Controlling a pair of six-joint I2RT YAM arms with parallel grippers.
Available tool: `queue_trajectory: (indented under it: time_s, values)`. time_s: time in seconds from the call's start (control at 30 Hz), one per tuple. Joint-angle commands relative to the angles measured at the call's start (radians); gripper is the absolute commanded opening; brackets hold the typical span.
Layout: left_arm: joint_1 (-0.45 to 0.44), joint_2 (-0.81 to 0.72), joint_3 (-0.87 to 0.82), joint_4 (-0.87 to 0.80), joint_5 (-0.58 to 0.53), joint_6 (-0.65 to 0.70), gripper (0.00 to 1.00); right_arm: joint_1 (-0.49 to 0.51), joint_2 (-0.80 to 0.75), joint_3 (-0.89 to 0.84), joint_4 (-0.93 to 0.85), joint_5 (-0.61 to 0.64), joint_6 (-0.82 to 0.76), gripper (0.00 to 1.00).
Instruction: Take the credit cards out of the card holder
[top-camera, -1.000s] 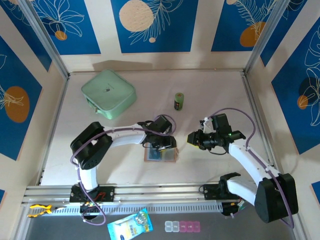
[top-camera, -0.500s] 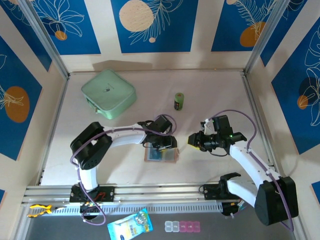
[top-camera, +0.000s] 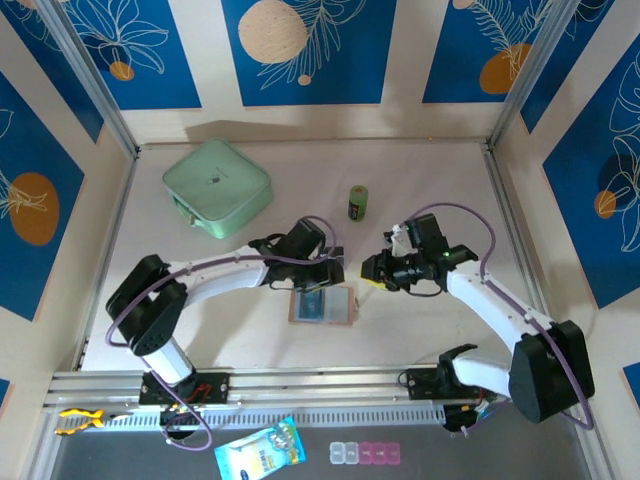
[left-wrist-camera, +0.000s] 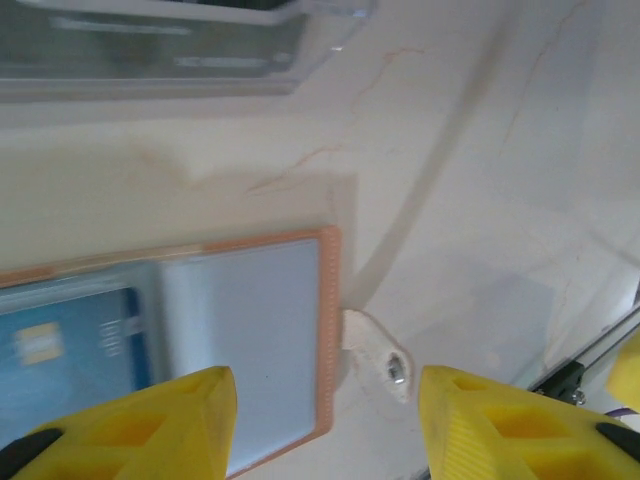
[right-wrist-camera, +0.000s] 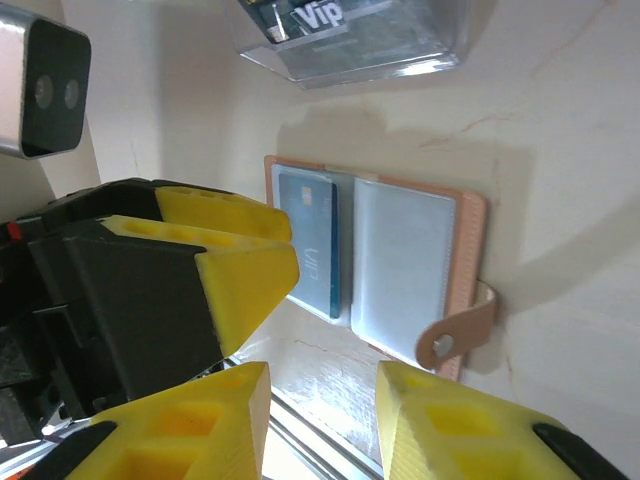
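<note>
Pale marbled table (top-camera: 420, 170), blue floral walls (top-camera: 310, 50); card holder (top-camera: 322, 306) open; left claw (left-wrist-camera: 325, 400), right claw (right-wrist-camera: 322, 400) spread, empty

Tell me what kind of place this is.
Likely a robot test booth: left arm and right arm mounted on a metal rail, blue printed panels walling the table, an open wallet laid out.

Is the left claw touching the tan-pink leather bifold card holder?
No. Left wrist view: the open left claw hangs over the card holder, clear of it.

Tan-pink card holder (top-camera: 343, 307) lying open and flat, blue credit card (top-camera: 312, 305) in one clear sleeve
</note>
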Motion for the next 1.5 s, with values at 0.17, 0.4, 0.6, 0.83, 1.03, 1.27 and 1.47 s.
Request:
queue_trajectory:
  time_s: [0.17,0.4,0.6,0.83,1.03,1.27,1.47]
  values:
    - [0.082,-0.115,-0.156,0.038,0.046,0.026,0.51,0.159,0.156,0.116,0.035,0.090,0.081,0.33]
    - [0.137,-0.169,-0.284,0.109,0.075,0.026,0.51,0.255,0.286,0.203,0.020,0.145,0.102,0.33]
    - [0.176,-0.180,-0.370,0.187,0.120,0.025,0.47,0.307,0.368,0.259,-0.001,0.181,0.116,0.33]
    - [0.189,-0.157,-0.418,0.252,0.180,0.032,0.41,0.359,0.429,0.294,-0.012,0.220,0.140,0.33]
    - [0.189,-0.179,-0.463,0.267,0.183,0.014,0.38,0.382,0.456,0.298,-0.007,0.224,0.142,0.33]
    - [0.189,-0.203,-0.443,0.233,0.150,0.014,0.36,0.384,0.475,0.283,0.021,0.193,0.141,0.29]
    - [0.186,-0.178,-0.421,0.234,0.158,0.006,0.28,0.384,0.494,0.263,0.074,0.161,0.151,0.27]
